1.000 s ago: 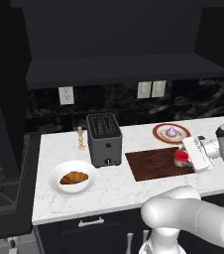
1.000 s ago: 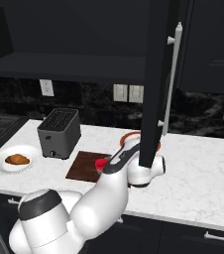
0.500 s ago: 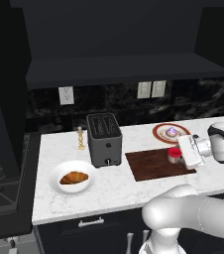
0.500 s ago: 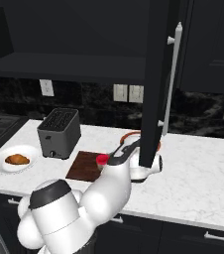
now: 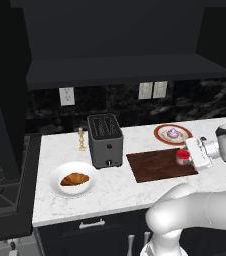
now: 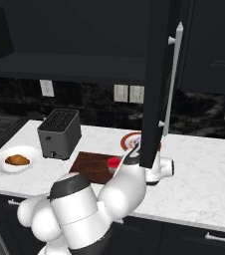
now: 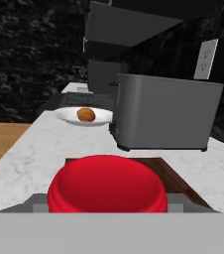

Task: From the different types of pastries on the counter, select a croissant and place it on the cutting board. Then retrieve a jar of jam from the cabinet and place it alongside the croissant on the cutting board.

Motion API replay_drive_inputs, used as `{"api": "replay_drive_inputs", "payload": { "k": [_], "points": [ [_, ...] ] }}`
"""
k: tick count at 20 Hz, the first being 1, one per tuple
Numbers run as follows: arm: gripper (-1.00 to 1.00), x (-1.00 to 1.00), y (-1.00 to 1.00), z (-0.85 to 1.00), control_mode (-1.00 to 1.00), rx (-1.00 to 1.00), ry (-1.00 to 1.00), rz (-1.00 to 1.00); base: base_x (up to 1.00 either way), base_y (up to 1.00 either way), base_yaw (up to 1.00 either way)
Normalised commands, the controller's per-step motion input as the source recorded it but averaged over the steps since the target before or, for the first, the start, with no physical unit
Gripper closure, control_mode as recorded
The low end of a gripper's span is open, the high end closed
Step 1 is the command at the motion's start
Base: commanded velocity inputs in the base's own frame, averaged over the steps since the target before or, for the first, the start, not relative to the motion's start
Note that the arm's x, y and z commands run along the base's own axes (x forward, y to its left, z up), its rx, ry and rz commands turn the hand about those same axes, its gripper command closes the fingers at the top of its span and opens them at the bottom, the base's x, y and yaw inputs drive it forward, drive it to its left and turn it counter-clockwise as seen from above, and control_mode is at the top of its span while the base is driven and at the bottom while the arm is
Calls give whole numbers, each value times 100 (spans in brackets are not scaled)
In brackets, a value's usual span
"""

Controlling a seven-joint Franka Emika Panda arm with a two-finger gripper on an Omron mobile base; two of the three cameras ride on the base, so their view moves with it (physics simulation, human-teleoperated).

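We've got the jar of jam (image 5: 183, 156) clamped in our hand (image 5: 187, 157), right over the cutting board's (image 5: 157, 166) right end. The croissant (image 5: 75, 179) sits on its white plate (image 5: 60, 172), far left on the desk (image 5: 115, 192), past the toaster (image 5: 105, 141).

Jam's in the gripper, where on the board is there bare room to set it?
The cutting board is bare from its toaster side to the jar of jam held at its right end. Crowded spots: the orange-rimmed plate behind, and the gripper itself.
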Motion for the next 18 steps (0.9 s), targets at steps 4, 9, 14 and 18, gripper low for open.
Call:
{"api": "replay_drive_inputs", "payload": {
  "k": [4, 9, 14, 18],
  "points": [
    [100, 17, 0, -29, -100, 0, 0, 0, 0, 0, 0],
    [100, 19, 0, -34, -100, 0, 0, 0, 0, 0, 0],
    [100, 35, 0, -32, -100, 0, 0, 0, 0, 0, 0],
    [100, 39, -1, -35, -100, 0, 0, 0, 0, 0, 0]
  ]
}}
